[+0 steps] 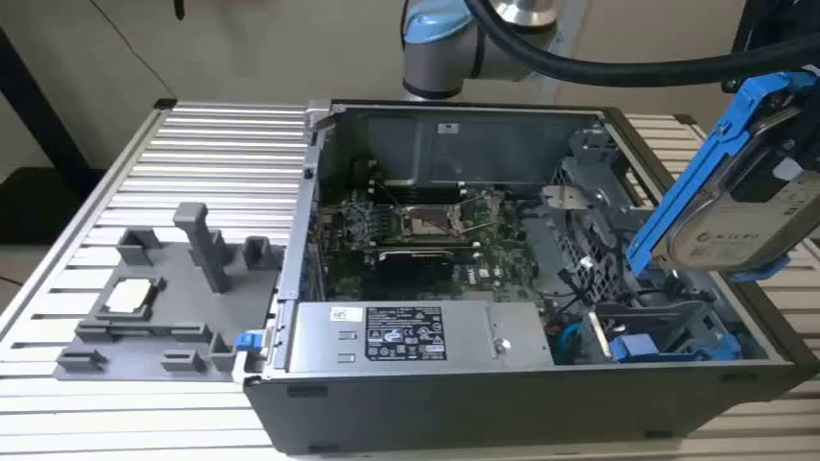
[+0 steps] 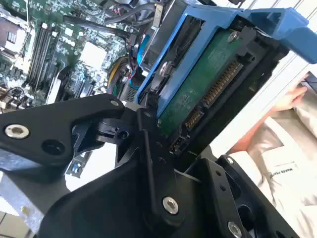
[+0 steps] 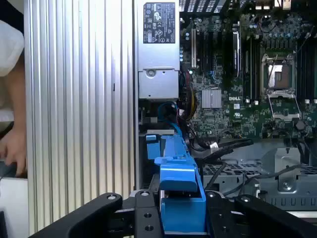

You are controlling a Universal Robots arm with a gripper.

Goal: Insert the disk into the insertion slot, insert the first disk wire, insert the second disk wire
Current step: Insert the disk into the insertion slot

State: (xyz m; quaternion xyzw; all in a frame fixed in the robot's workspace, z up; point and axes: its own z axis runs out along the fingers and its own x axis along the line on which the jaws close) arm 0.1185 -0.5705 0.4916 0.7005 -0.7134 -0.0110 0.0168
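Note:
The disk [image 1: 740, 197], a silver-grey drive in a bright blue frame, hangs tilted on edge above the open computer case's right side in the exterior view. My gripper [image 3: 181, 213] is shut on it. In both wrist views black fingers [image 2: 148, 144] clamp the blue frame [image 3: 178, 173], and the drive's green underside with its connector [image 2: 213, 89] shows in the second. The insertion slot belongs to the grey perforated drive cage [image 1: 654, 322] inside the case, below the disk, also seen in the first wrist view [image 3: 277, 183]. Disk and cage are apart.
A grey power-supply box [image 1: 397, 336] lies at the case's front, with the green motherboard [image 1: 417, 226] behind it. A grey fixture plate [image 1: 167, 298] stands on the ribbed table [image 1: 205, 144] at the exterior view's left. A person's hand [image 3: 12, 148] and pale sleeve [image 2: 277, 173] are beside the case.

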